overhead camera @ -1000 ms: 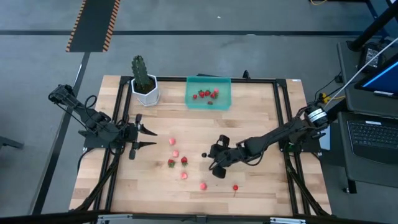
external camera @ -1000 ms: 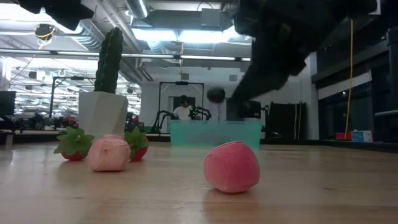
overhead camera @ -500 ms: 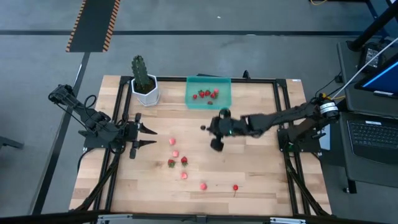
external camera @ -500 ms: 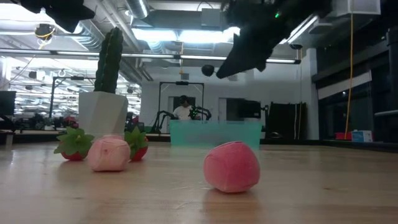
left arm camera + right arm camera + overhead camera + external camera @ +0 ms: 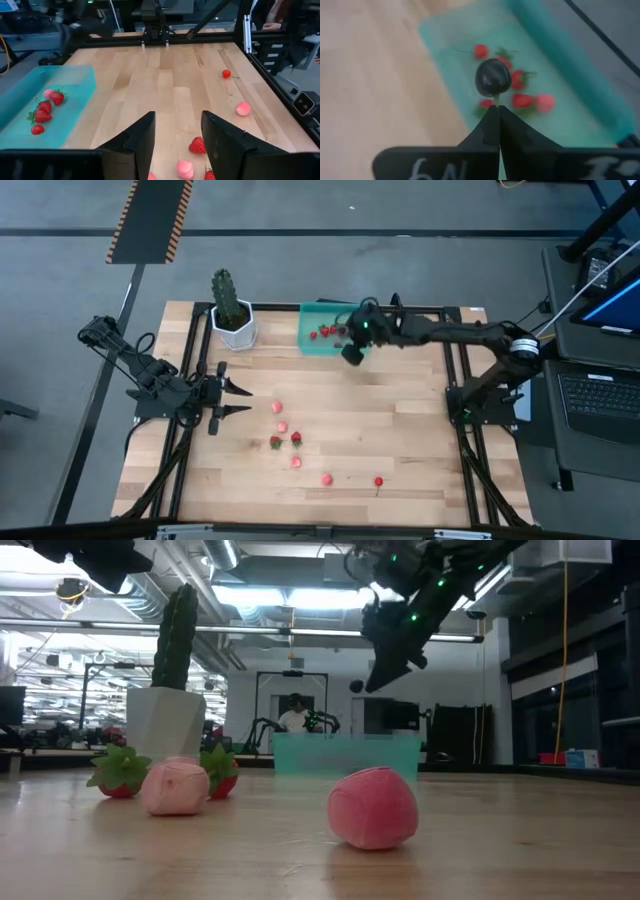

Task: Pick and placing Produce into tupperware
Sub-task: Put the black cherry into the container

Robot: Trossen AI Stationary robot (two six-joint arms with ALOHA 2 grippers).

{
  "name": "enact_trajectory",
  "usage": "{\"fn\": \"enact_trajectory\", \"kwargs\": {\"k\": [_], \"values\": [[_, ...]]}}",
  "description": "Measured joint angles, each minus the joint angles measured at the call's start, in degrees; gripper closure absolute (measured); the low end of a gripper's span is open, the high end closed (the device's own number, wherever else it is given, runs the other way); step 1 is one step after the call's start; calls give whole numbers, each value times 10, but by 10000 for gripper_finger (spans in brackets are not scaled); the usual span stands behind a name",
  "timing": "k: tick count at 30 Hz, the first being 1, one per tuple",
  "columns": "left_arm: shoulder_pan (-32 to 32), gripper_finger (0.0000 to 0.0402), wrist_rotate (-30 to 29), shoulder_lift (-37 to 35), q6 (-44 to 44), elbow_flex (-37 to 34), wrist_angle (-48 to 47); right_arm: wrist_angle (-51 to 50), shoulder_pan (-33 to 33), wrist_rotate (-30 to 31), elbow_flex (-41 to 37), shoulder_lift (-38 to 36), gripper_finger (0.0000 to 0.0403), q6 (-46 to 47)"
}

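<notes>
Filling the middle and lower part of the high view, a wooden table (image 5: 400,430) is seen, boxed by a black frame (image 5: 455,420). Writing is shown only on the right wrist's own housing, where white marks at its edge are cut off and cannot be read with certainty.

At twelve o'clock on the table the teal tub (image 5: 335,328) is set, with a handful of red berries (image 5: 328,331) lying inside it; in the left wrist view five or so are counted in the tub (image 5: 45,102), one of them pink. At eleven o'clock a cactus (image 5: 226,293) is stood in a white pot (image 5: 236,330).

The right gripper (image 5: 352,352) is held over the tub's five o'clock corner, above the rim. Its fingers are pressed tight together, and a dark berry (image 5: 493,77) is pinched by its stem at their tips, hanging over the red berries in the tub (image 5: 555,95). In the low view the same dark berry (image 5: 356,686) is seen in the air above the tub (image 5: 345,753).

The left gripper (image 5: 238,401) is parked at nine o'clock, fingers parted with nothing between them.

Loose berries are scattered from the centre towards six o'clock: four pink ones (image 5: 277,408), two red strawberries and a small red one (image 5: 378,481).
</notes>
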Motion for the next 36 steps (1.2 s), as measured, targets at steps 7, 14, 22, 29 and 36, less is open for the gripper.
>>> {"fn": "enact_trajectory", "kwargs": {"k": [7,14,22,29,36], "values": [[0,250,-1,0,15,0,0,-101,-68,-35,109,86,403,-24],[0,250,-1,0,15,0,0,-195,-108,-83,216,185,403,-50],[0,250,-9,0,15,0,0,-251,-130,-97,289,259,403,-61],[0,250,-49,0,15,0,0,-275,-147,-112,340,308,403,-64],[0,250,-49,0,15,0,0,-294,-159,-112,372,351,403,-63]]}}
